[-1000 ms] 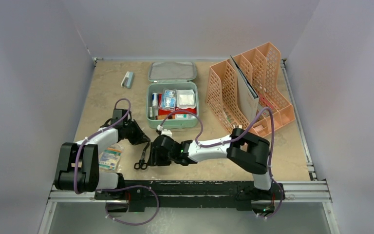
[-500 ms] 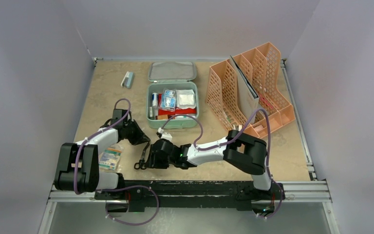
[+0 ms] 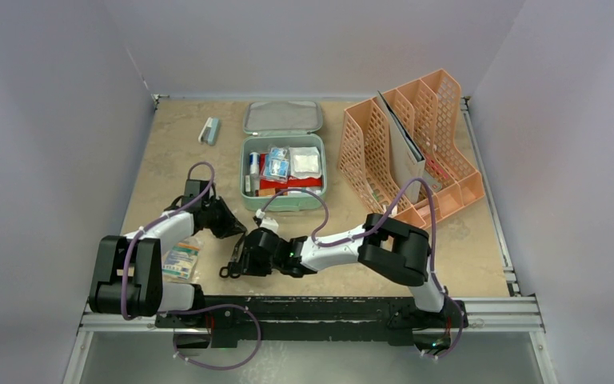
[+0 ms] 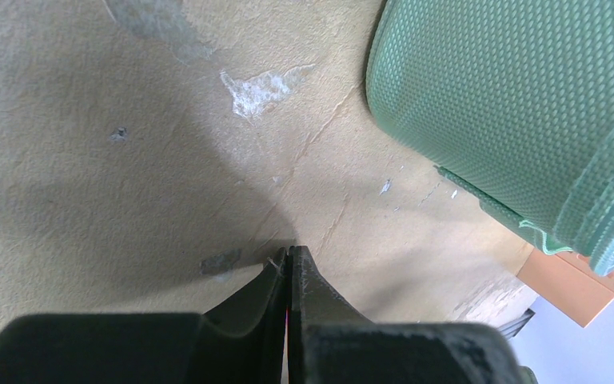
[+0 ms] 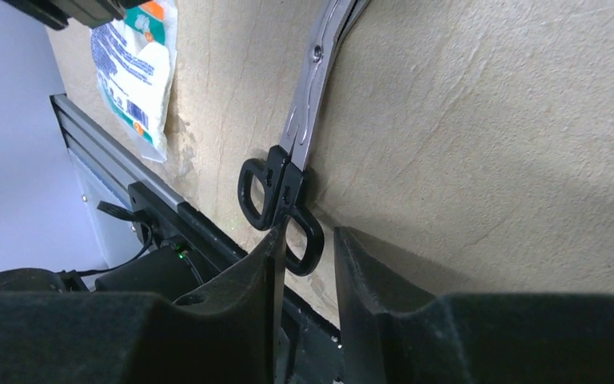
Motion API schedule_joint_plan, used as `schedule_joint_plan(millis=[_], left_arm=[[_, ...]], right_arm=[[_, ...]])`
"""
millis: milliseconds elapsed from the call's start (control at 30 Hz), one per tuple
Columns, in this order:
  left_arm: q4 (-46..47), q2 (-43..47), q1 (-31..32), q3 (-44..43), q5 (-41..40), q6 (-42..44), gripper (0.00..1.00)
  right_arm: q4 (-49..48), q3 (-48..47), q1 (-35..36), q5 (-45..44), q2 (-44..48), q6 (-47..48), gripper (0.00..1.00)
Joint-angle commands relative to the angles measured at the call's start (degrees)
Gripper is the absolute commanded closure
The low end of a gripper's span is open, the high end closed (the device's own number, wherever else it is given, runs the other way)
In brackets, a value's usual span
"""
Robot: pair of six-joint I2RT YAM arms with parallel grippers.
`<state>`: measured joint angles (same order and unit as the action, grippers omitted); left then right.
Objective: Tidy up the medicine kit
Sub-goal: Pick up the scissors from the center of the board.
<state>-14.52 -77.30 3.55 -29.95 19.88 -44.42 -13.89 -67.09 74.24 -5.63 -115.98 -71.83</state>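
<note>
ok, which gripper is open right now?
The right gripper, fingers apart at the scissors, by their black handle loops. The left gripper is shut, holding the tip of the scissors.

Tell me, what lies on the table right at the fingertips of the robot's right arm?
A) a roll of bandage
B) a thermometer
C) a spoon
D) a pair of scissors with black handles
D: the right wrist view shows the scissors flat on the table, their black handle loops right at the tips of the open right gripper.
</note>
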Motion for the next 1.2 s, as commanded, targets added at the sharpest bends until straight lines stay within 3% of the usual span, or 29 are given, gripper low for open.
schedule_joint_plan(millis=[0,267,433,800,933,1000,1167], left_arm=[[-2.13,0.33,0.32,2.32,-2.41,0.31,1.00],[-4.96,3.07,0.32,0.35,-0.59,-0.66,1.00],[-10.80,7.88,0.32,-4.70,0.60,0.80,0.99],[-23.79,17.88,0.32,-21.72,3.09,6.49,0.66],[-24.93,19.32,0.32,-26.93,8.05,7.39,0.34],[-26.28,19.65,0.32,-29.54,10.03,7.82,0.29],[-27.55,20.84,0.32,-34.31,11.97,10.30,0.28]], right_arm=[[2.32,-1.56,0.29,-3.14,-1.20,-1.38,0.72],[1.55,0.73,0.29,-4.51,3.17,3.80,1.00],[-2.04,3.51,0.30,-1.85,6.28,8.58,1.00],[-4.47,6.18,-0.05,4.42,14.47,24.43,1.00],[0.43,2.97,-0.55,5.30,15.86,30.68,1.00],[3.23,1.47,-1.47,6.33,15.81,33.48,1.00],[5.04,2.27,-7.91,16.82,18.54,39.43,1.00]])
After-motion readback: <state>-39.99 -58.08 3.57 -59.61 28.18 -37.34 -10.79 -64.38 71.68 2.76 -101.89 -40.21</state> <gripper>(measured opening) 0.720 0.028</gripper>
